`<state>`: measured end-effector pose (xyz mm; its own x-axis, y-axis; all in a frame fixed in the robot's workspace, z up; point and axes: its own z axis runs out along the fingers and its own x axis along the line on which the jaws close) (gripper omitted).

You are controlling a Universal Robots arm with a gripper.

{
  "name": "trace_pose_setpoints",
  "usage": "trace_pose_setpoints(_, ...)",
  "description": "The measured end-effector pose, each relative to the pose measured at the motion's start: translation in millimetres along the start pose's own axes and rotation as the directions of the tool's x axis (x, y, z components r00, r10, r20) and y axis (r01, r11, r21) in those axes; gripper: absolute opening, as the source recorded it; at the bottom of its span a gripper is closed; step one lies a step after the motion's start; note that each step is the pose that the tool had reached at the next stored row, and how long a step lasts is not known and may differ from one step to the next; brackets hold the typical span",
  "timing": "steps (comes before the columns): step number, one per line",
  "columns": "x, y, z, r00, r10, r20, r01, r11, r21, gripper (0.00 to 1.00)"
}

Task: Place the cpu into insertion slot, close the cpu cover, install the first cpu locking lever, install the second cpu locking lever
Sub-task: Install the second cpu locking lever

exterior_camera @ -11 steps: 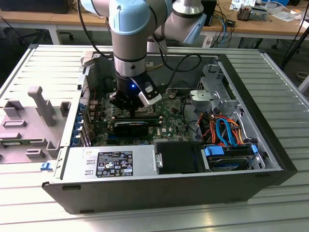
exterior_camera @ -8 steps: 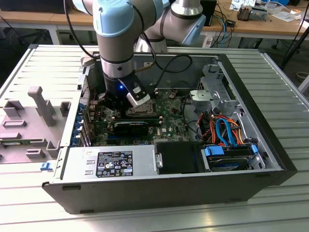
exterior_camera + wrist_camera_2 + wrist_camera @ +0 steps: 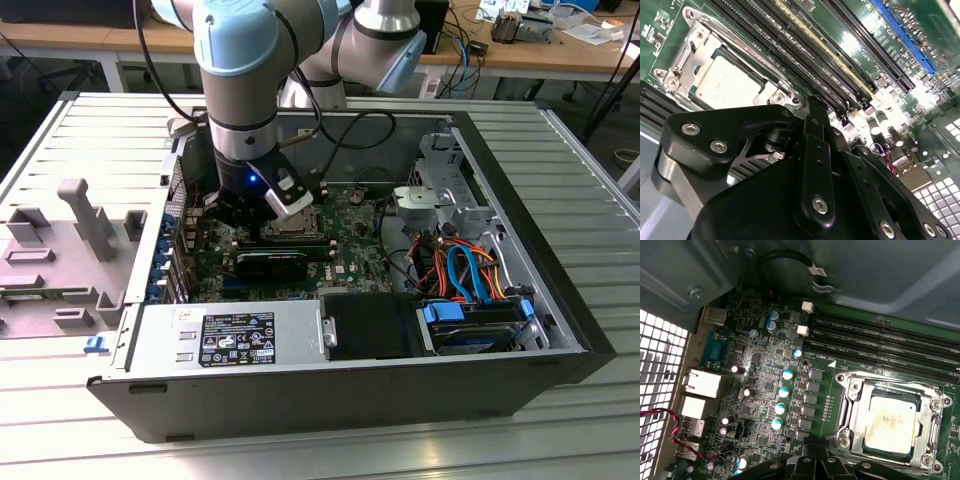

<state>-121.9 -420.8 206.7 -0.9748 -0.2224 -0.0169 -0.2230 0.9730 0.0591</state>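
Observation:
The cpu (image 3: pixel 888 423) lies flat in the insertion slot (image 3: pixel 842 378), its dull silver top facing up. It is also seen in the second wrist view as the cpu (image 3: pixel 728 83). The cpu cover (image 3: pixel 858 401), a silver frame with a square cut-out, lies down around the chip. Thin metal lever rods run along the frame's edges; I cannot tell whether they are latched. My gripper (image 3: pixel 256 234) hangs inside the open computer case just beside the socket (image 3: pixel 297 222), on the exterior view's left of it. The black gripper (image 3: pixel 812 106) looks shut and holds nothing.
Long black memory slots (image 3: pixel 880 340) run next to the socket. A black card (image 3: pixel 275 265) and the power supply box (image 3: pixel 230 338) sit nearer the case front. Drive bays with blue and orange cables (image 3: pixel 468 272) fill the exterior view's right. A grey fixture (image 3: pixel 80 215) stands outside the case.

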Motion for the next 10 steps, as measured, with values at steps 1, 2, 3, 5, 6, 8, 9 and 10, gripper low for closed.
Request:
trace_pose_setpoints(1, -0.1, 0.5, 0.5, 1.0, -0.008, -0.0004, 0.008, 1.0, -0.0006, 0.11)
trace_pose_setpoints(2, -0.1, 0.9, 0.8, 0.9999, -0.012, -0.0005, 0.012, 0.9999, -0.0014, 0.11)
trace_pose_setpoints(3, -0.2, 1.3, 1.0, 0.9999, -0.016, -0.0006, 0.016, 0.9999, -0.0018, 0.11)
trace_pose_setpoints(5, -0.5, 2.3, 1.5, 0.9997, -0.023, -0.0004, 0.023, 0.9997, -0.0036, 0.11)
trace_pose_setpoints(6, -0.6, 2.7, 1.7, 0.9997, -0.026, -0.0005, 0.026, 0.9996, -0.0044, 0.11)
trace_pose_setpoints(8, -0.9, 3.7, 2.3, 0.9995, -0.032, -0.0004, 0.032, 0.9995, -0.0066, 0.11)
trace_pose_setpoints(9, -0.8, 3.8, 2.5, 0.9995, -0.033, -0.0002, 0.033, 0.9994, -0.0077, 0.11)
trace_pose_setpoints(10, -0.8, 3.8, 2.7, 0.9995, -0.033, -0.0002, 0.033, 0.9994, -0.0082, 0.11)
